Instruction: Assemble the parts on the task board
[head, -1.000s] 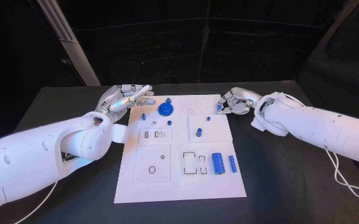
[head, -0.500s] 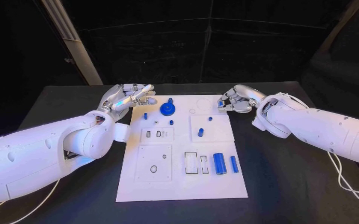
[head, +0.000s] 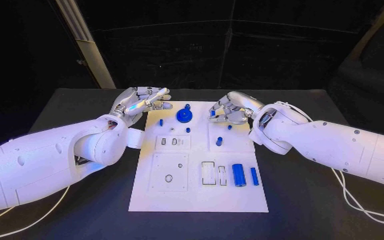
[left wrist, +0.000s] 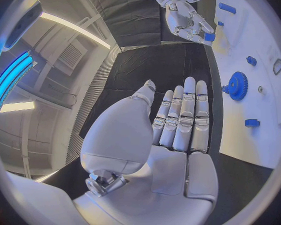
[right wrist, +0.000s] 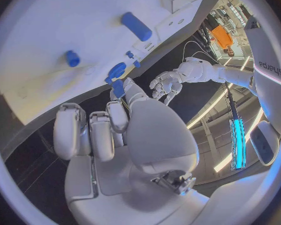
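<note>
Task board (head: 200, 195) lies mid-table; left hand (head: 142, 102) hovers off its far left corner, fingers straight, holding nothing. Blue gear (head: 185, 116) looks seated, cylinders (head: 237, 174) near the front still loose. Right hand (head: 228, 110) pinches a small blue part (right wrist: 118, 88) over the far edge

We see a white task board (head: 196, 195) on a black table (head: 312, 195), carrying blue parts: a gear (head: 185, 116) and a cylinder (head: 237, 174). Both arms are white, with a silver left hand (head: 142, 102) and right hand (head: 228, 109).
</note>
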Controlling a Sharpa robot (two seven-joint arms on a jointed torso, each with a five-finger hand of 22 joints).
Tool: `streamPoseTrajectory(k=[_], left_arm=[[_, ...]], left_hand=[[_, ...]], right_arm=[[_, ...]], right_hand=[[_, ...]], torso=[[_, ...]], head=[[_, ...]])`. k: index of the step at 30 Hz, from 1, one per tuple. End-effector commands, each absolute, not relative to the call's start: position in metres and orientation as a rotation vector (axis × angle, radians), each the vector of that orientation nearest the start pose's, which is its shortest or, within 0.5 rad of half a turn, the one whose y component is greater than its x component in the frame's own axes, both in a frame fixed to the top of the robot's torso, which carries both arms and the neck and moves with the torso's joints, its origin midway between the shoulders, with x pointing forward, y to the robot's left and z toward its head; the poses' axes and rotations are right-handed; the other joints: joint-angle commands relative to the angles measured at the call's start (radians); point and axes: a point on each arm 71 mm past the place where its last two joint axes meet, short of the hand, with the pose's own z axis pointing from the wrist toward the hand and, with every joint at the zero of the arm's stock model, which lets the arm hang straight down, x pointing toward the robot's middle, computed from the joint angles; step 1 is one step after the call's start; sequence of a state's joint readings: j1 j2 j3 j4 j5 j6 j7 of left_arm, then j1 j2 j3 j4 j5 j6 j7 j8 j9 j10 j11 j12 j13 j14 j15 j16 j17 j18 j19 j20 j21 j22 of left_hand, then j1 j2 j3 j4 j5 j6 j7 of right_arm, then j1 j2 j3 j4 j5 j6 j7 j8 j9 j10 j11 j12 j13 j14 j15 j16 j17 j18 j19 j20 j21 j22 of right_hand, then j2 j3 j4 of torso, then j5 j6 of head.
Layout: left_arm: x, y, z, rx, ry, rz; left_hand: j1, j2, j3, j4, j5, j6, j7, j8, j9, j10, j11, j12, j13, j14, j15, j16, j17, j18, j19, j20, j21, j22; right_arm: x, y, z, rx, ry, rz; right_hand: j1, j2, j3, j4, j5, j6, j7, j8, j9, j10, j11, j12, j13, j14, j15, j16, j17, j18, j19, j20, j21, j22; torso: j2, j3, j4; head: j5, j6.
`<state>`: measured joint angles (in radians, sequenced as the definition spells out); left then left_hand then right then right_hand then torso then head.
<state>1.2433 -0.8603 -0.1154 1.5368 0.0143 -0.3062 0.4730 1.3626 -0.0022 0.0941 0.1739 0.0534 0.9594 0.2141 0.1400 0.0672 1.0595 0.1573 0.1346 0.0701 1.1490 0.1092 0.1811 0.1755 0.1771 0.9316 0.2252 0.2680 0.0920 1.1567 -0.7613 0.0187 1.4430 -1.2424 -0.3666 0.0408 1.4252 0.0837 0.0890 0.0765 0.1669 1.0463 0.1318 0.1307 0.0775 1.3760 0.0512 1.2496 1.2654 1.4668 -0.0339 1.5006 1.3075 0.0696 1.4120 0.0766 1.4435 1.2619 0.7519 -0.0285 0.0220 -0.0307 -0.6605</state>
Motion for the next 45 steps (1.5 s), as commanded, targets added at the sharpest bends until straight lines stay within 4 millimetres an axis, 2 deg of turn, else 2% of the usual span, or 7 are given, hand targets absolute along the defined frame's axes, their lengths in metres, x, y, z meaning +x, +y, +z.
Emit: streamPoseTrajectory(k=[1,5,10,14,24,30,45], left_arm=[[0.486,0.214,-0.176,-1.056,1.387,-1.579],[0.487,0.213,-0.175,-1.053,1.385,-1.580],[0.488,0.212,-0.175,-1.051,1.385,-1.583],[0.488,0.211,-0.174,-1.049,1.384,-1.583],[0.490,0.210,-0.173,-1.047,1.384,-1.585],[0.490,0.209,-0.173,-1.046,1.385,-1.587],[0.490,0.208,-0.173,-1.046,1.387,-1.590]], left_hand=[[0.007,0.000,0.000,-0.008,-0.001,0.004,0.005,-0.004,-0.001,0.002,0.005,-0.006,-0.001,-0.005,0.004,-0.006,0.001,0.007,0.009,0.002,-0.004,-0.001],[0.007,0.000,0.000,-0.008,-0.001,0.004,0.005,-0.004,-0.001,0.002,0.005,-0.006,-0.001,-0.005,0.004,-0.006,0.001,0.007,0.009,0.002,-0.004,-0.001],[0.005,0.000,-0.001,-0.007,-0.001,0.004,0.005,-0.004,-0.001,0.002,0.005,-0.006,-0.001,-0.004,0.004,-0.007,0.002,0.007,0.009,0.002,-0.004,-0.002],[0.005,0.000,-0.001,-0.007,-0.001,0.004,0.005,-0.004,-0.001,0.002,0.005,-0.006,-0.001,-0.004,0.004,-0.007,0.002,0.007,0.009,0.002,-0.004,-0.002],[0.005,0.000,-0.001,-0.007,-0.001,0.004,0.005,-0.004,-0.001,0.002,0.005,-0.006,-0.001,-0.004,0.004,-0.007,0.002,0.007,0.009,0.002,-0.004,-0.002],[0.005,0.000,-0.001,-0.007,-0.001,0.004,0.005,-0.004,-0.001,0.002,0.005,-0.006,-0.001,-0.004,0.004,-0.007,0.002,0.007,0.009,0.002,-0.004,-0.002],[0.005,0.000,-0.001,-0.007,-0.001,0.004,0.005,-0.004,-0.001,0.002,0.005,-0.006,-0.001,-0.004,0.004,-0.007,0.002,0.007,0.009,0.002,-0.004,-0.002]], right_arm=[[0.497,-0.162,-0.181,-0.050,1.596,0.803],[0.495,-0.133,-0.182,-0.121,1.596,0.809],[0.493,-0.110,-0.184,-0.172,1.623,0.803],[0.489,-0.094,-0.189,-0.215,1.647,0.794],[0.480,-0.074,-0.203,-0.305,1.678,0.782],[0.477,-0.067,-0.208,-0.338,1.685,0.785],[0.470,-0.054,-0.214,-0.368,1.679,0.815]], right_hand=[[0.004,0.012,0.006,0.001,-0.003,0.025,-0.018,0.003,0.001,0.018,-0.022,0.002,-0.001,0.073,-0.007,0.002,0.112,-0.006,0.000,-0.008,-0.001,-0.003],[0.001,0.009,0.008,0.001,-0.003,0.024,-0.017,0.001,0.000,0.017,-0.022,0.000,-0.002,0.072,-0.007,0.000,0.110,-0.006,-0.001,-0.008,-0.001,-0.005],[0.000,0.005,0.011,-0.001,-0.001,0.024,-0.017,0.000,0.000,0.015,-0.022,-0.004,-0.005,0.072,-0.007,-0.001,0.108,-0.005,-0.002,-0.008,-0.003,-0.008],[-0.006,0.000,0.013,0.000,0.000,0.025,-0.017,-0.001,-0.001,0.013,-0.021,-0.008,-0.009,0.071,-0.007,-0.002,0.106,-0.004,-0.004,-0.008,-0.004,-0.011],[-0.023,-0.015,0.016,0.003,-0.002,0.029,-0.017,-0.003,-0.001,0.010,-0.021,-0.015,-0.014,0.071,-0.006,-0.004,0.103,-0.004,-0.005,-0.008,-0.006,-0.015],[-0.030,-0.023,0.016,0.003,-0.003,0.030,-0.017,-0.003,-0.002,0.006,-0.021,-0.022,-0.019,0.070,-0.007,-0.005,0.101,-0.003,-0.007,-0.008,-0.008,-0.019],[-0.031,-0.024,0.017,0.003,-0.004,0.032,-0.018,-0.003,-0.002,0.006,-0.022,-0.022,-0.019,0.070,-0.007,-0.005,0.101,-0.002,-0.008,-0.008,-0.009,-0.021]], torso=[[-0.003,-0.0041,0.0049],[-0.002,-0.0023,0.0022],[0.000,-0.0021,0.0032],[-0.001,-0.0002,-0.0020],[0.000,0.0024,-0.0024],[0.000,0.0000,-0.0020],[-0.001,-0.0002,-0.0018]], head=[[0.013,-0.002],[0.028,-0.005],[0.033,-0.009],[0.039,-0.014],[0.039,-0.021],[0.040,-0.024],[0.046,-0.033]])
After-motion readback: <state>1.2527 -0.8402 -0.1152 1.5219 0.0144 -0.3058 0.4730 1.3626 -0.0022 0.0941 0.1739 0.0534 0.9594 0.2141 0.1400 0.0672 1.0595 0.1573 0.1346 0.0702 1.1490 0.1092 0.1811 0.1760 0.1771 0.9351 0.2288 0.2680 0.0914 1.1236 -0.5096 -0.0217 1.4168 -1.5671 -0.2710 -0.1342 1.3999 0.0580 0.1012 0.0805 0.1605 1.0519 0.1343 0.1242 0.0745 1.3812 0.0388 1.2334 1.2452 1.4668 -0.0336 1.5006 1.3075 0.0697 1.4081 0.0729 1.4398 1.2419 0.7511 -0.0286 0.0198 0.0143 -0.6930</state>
